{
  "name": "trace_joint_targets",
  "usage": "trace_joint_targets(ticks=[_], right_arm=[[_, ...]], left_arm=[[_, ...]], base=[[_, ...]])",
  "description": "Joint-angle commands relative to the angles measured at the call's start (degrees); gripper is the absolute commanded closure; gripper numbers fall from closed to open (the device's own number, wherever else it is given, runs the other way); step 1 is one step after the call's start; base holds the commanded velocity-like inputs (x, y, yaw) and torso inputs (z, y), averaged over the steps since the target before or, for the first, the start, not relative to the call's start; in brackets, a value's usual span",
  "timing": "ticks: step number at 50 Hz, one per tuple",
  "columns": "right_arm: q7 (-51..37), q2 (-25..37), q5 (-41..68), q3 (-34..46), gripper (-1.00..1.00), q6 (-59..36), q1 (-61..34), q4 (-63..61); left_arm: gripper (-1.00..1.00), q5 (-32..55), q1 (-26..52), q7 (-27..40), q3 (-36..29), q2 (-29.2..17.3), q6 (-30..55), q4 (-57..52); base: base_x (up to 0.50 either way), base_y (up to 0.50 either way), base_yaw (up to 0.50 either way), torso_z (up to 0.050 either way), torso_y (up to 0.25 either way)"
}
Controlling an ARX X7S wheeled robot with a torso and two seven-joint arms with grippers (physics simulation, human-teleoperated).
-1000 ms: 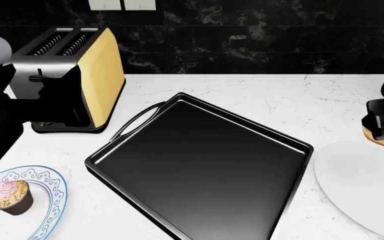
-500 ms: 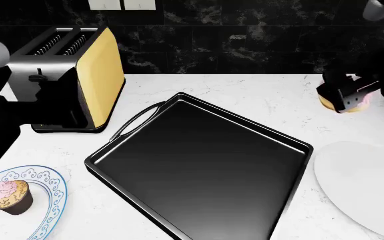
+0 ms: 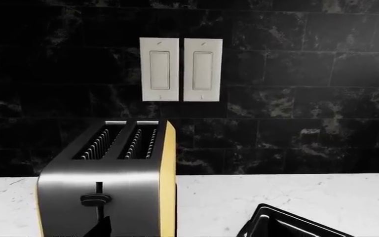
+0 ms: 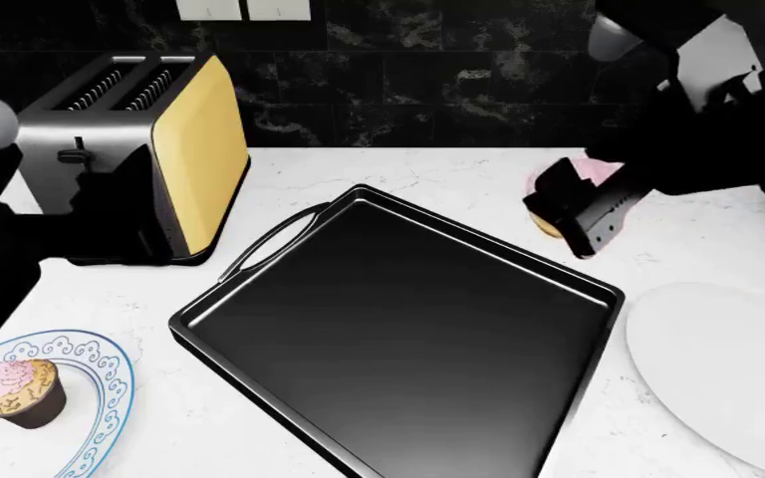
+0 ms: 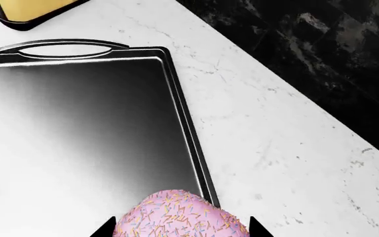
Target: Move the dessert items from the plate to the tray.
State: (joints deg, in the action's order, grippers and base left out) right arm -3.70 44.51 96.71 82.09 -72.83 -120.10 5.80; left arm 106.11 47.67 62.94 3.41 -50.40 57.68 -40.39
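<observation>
**Doughnut carried to the tray's far edge**

A white marble counter (image 4: 462,179) runs under a black tiled wall.

Head view: the black tray (image 4: 396,339) lies at centre, the toaster (image 4: 143,149) at far left. The right gripper (image 4: 582,214) hangs above the tray's far right rim, clamped on the pink doughnut (image 4: 549,184). The cupcake (image 4: 21,390) sits on the blue-patterned plate (image 4: 97,373) at near left; a plain white plate (image 4: 728,368) lies at right.

Left wrist view: toaster (image 3: 110,182), two wall switches (image 3: 181,69) and a tray corner (image 3: 275,227); the left gripper's jaws cannot be judged.

Right wrist view: the doughnut (image 5: 183,217) hangs between dark fingers, over the tray rim (image 5: 189,128).

The carry looks nearly done. Next: move further over the tray, lower, release; then fetch the cupcake.
</observation>
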Motion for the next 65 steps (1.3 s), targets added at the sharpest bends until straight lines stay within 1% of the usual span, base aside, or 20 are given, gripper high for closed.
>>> trace_joint_targets(ticks=[1, 17, 29, 36, 46, 55, 65], right_arm=[[-1.3, -0.5, 4.4, -2.2, 1.00, 3.1, 3.2, -5.2], [-4.2, 1.2, 8.0, -2.9, 1.00, 6.4, 7.9, -12.5], [-6.6, 4.5, 10.1, -3.7, 1.00, 9.6, 11.2, -17.7], [-7.2, 5.1, 10.7, -3.8, 1.00, 10.8, 12.9, -20.0], [-7.3, 5.5, 10.0, -3.2, 1.00, 11.6, 15.0, -21.7], [-8.2, 6.2, 10.5, -2.8, 1.00, 11.9, 16.3, -23.4], [-8.6, 6.9, 10.9, -2.2, 1.00, 11.3, 17.0, -24.5]], left_arm=[[-1.00, -0.3, -1.6, -0.5, 1.0, -0.3, -0.5, -0.4], [-1.00, 0.8, -0.9, 0.1, 1.0, -1.3, -0.9, -0.5], [-1.00, -0.1, -3.0, -0.5, 2.1, -1.4, -1.3, -1.0], [-1.00, -0.6, -3.9, -0.9, 2.5, -1.3, -1.5, -1.3], [-1.00, -0.6, -4.6, -1.0, 2.8, -1.5, -1.8, -1.5], [-1.00, -0.2, -3.6, -0.8, 2.3, -1.9, -1.8, -1.2], [-1.00, -1.8, -4.4, -1.9, 2.2, -1.2, -1.8, -0.7]], base=[[0.00, 0.00, 0.00, 0.000, 0.000], [0.00, 0.00, 0.00, 0.000, 0.000], [0.00, 0.00, 0.00, 0.000, 0.000], [0.00, 0.00, 0.00, 0.000, 0.000], [0.00, 0.00, 0.00, 0.000, 0.000], [0.00, 0.00, 0.00, 0.000, 0.000], [0.00, 0.00, 0.00, 0.000, 0.000]])
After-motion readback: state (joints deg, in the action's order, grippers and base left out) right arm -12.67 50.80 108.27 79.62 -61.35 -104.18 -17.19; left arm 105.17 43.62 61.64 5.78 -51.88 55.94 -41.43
